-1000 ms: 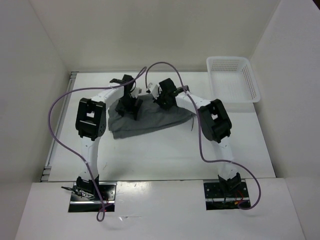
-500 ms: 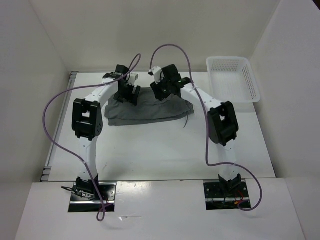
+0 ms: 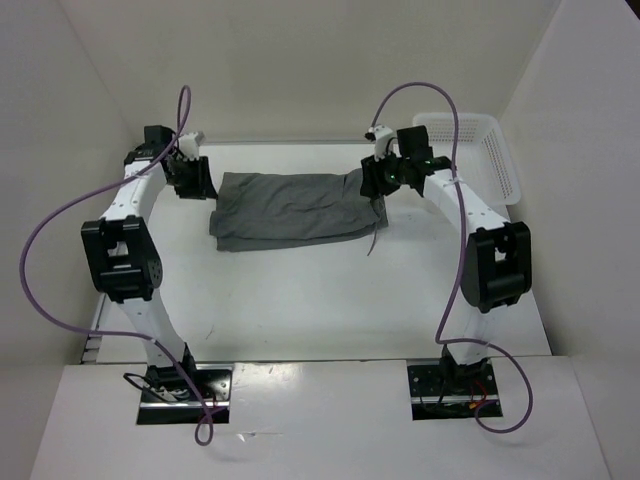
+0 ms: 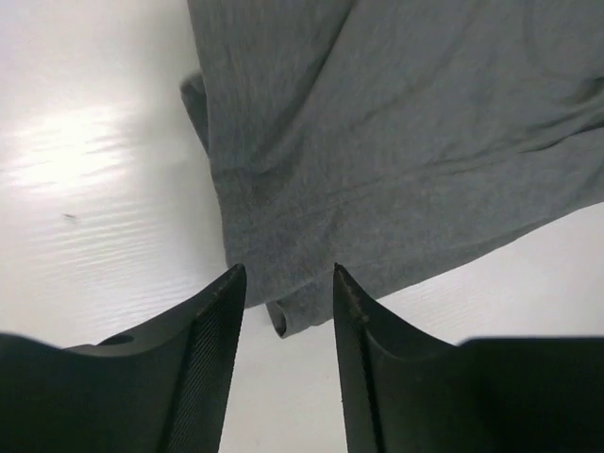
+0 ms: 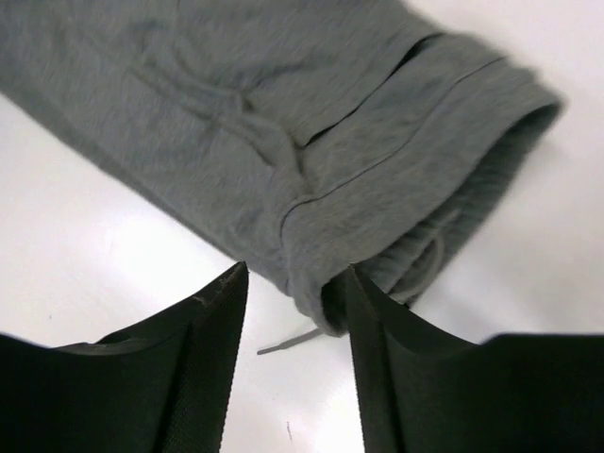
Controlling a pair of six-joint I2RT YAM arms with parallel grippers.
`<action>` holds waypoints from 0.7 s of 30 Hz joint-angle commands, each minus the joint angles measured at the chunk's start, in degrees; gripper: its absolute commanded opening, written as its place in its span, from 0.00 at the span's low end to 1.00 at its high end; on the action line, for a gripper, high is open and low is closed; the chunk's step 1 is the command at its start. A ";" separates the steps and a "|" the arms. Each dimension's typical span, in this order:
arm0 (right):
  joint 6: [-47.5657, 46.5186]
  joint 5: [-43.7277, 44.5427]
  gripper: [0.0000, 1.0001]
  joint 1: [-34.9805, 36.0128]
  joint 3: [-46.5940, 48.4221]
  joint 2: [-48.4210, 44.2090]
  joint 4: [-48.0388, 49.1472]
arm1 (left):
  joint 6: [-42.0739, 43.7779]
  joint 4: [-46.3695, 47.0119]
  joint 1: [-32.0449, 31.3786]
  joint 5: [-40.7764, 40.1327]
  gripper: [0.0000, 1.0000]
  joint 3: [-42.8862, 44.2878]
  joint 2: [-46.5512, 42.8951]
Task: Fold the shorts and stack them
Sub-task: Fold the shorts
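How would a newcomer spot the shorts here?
On the white table, look at the far middle. The shorts lie flat there, the only grey fabric in view, unlike the white perforated basket at the far right corner.

We find no legible text, label, brand mark, number or sign on any surface in the three current views.

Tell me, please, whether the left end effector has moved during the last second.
Yes. The left end effector has swung left to the left end of the shorts, farther from the white basket.
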 commanded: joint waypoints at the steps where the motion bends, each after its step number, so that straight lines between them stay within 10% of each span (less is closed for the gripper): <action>1: 0.01 -4.86 0.52 -0.12 -0.58 1.46 0.29 | 0.19 -0.77 1.25 6.38 0.50 -1.51 4.58; 21: -4.56 -4.33 0.58 -1.79 -6.57 3.74 0.64 | 0.19 -1.64 3.90 7.44 0.55 -2.83 13.11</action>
